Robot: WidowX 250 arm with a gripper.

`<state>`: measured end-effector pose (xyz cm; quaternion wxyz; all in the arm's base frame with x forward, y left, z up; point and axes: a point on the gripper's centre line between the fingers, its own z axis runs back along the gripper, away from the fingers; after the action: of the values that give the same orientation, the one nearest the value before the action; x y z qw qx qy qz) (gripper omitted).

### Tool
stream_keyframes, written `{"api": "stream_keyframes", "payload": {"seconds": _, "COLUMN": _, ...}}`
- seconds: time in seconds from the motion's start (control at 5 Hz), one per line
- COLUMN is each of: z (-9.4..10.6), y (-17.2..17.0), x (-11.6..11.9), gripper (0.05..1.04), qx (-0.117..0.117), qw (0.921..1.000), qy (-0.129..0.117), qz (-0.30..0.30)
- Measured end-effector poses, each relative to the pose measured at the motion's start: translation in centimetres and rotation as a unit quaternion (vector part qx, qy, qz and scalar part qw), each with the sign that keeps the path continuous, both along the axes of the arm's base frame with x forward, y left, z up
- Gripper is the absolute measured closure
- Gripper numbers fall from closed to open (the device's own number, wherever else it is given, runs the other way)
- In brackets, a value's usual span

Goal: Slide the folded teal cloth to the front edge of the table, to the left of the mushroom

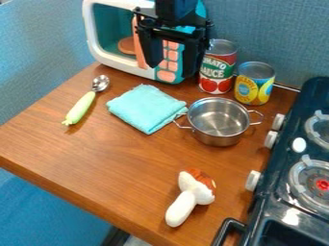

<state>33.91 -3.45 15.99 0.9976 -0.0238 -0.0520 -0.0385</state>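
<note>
This is a play kitchen set up on a wooden tabletop [61,153]. A toy microwave [116,63] with a teal interior and orange buttons stands at the back, and a dark stove [283,218] with round burners and white knobs takes up the right side. Between them are a tomato sauce can [217,72], a second, yellow-labelled can [254,86] and a small metal pot [217,126] with two handles. A folded turquoise cloth [146,108] and a green-handled spoon [82,105] add to the kitchen look. Blue fabric-like panels [283,31] rise behind the tabletop.
</note>
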Motion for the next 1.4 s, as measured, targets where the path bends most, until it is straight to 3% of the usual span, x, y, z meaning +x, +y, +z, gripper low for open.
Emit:
{"api": "stream_keyframes", "payload": {"seconds": 0.4, "z": -1.7, "y": 1.0, "x": 1.3, "gripper": 0.083, "qx": 0.004, "qw": 0.9997, "qy": 0.023, "qz": -0.012}}
{"api": "stream_keyframes", "payload": {"seconds": 0.6, "z": -2.7, "y": 3.5, "x": 4.1, "gripper": 0.083, "qx": 0.033, "qw": 0.9988, "qy": 0.032, "qz": -0.014}}
{"api": "stream_keyframes", "payload": {"seconds": 0.8, "z": -4.6, "y": 4.6, "x": 6.4, "gripper": 0.083, "qx": 0.06, "qw": 0.996, "qy": 0.055, "qz": -0.036}}
{"api": "stream_keyframes", "payload": {"seconds": 1.0, "z": -7.8, "y": 6.9, "x": 7.5, "gripper": 0.083, "qx": 0.072, "qw": 0.9947, "qy": 0.068, "qz": -0.027}}
{"api": "stream_keyframes", "payload": {"seconds": 1.2, "z": -9.6, "y": 8.5, "x": 8.2, "gripper": 0.083, "qx": 0.073, "qw": 0.9933, "qy": 0.089, "qz": -0.011}}
{"api": "stream_keyframes", "payload": {"seconds": 1.4, "z": -10.7, "y": 9.0, "x": 7.8, "gripper": 0.083, "qx": 0.071, "qw": 0.9932, "qy": 0.092, "qz": -0.004}}
